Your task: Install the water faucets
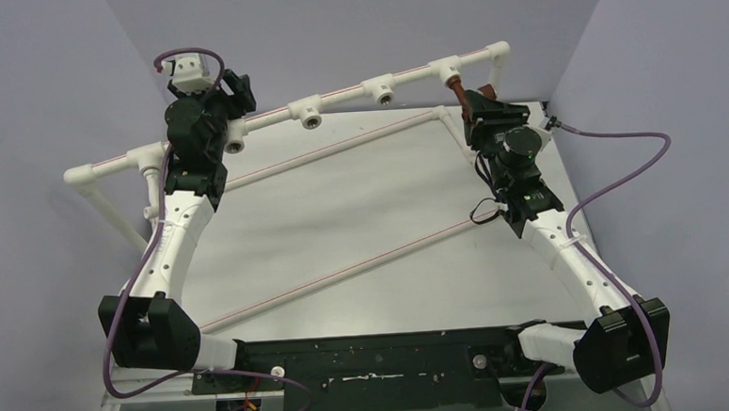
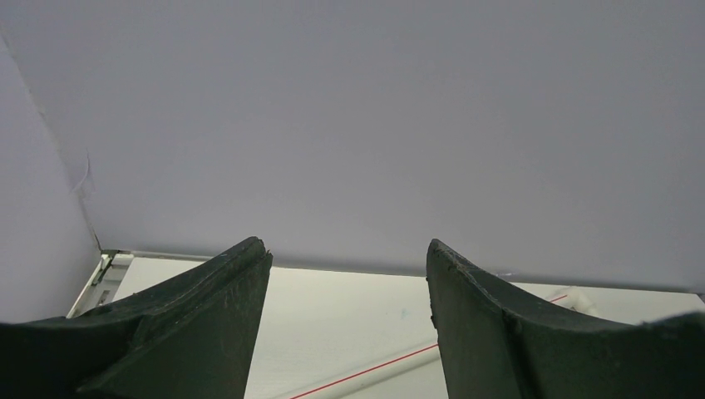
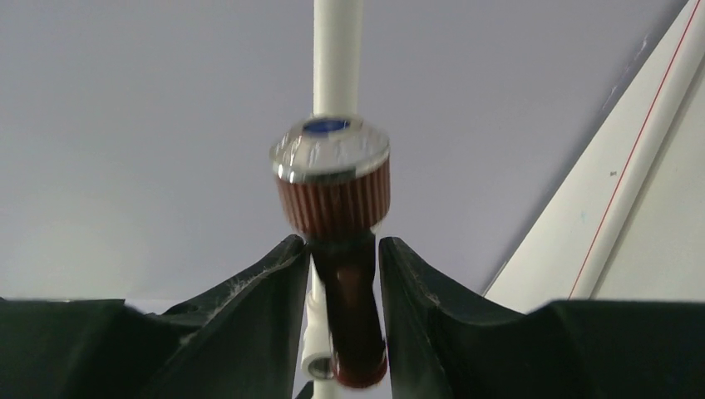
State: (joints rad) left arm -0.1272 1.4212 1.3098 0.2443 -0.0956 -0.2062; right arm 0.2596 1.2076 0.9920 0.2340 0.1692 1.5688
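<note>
Though walls lilac-grey, table white.

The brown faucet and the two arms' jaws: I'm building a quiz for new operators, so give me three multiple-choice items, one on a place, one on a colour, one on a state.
1. Where is the reddish-brown faucet?
A. lying mid-table
B. between the right jaws, at the right end of the raised white pipe
C. between the left jaws

2. What colour is the centre of its knob cap?
A. green
B. yellow
C. blue

3. How do the left jaws stand?
A. open, with nothing between them
B. shut on a white faucet
C. shut on the pipe

Answers:
1 B: the right wrist view shows both jaws parted around its body, and the top view puts it by the pipe's right end.
2 C: a blue disc sits in the silvery cap.
3 A: the left wrist view shows a wide, empty gap.
</note>
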